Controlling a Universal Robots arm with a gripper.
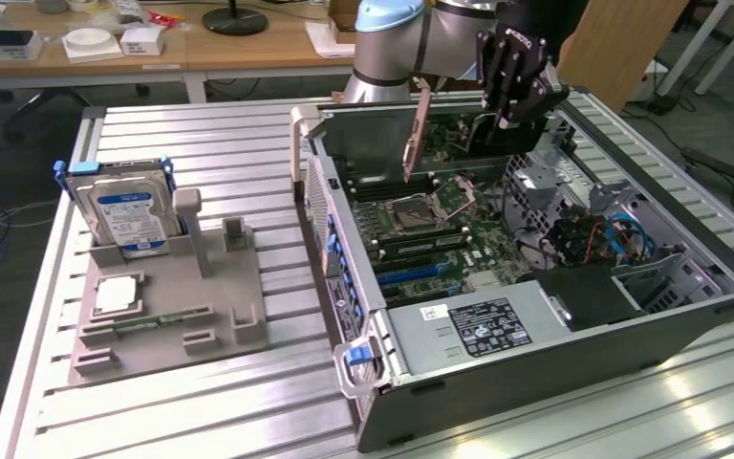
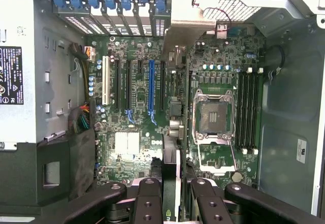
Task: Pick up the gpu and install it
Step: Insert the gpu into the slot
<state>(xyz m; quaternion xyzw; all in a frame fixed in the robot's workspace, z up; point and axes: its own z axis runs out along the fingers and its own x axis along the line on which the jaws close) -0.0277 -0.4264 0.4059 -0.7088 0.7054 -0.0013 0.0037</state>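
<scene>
Closest to the wrist camera, the claw is closed part way, and its black fingers pinch the gpu by its upper edge. The card hangs edge-down below the claw. Its long axis runs level and parallel to the row of expansion slots, and its metal bracket points toward the rear wall with the blue clips.

Farther down lies the motherboard. The long blue slot sits just to one side of the card's line, so the card hangs over the strip between that slot and the CPU socket.

From the exterior view, the card looks clear of the board and not yet seated, held high at the far end of the open computer case, which stands on the slatted tabletop.
</scene>
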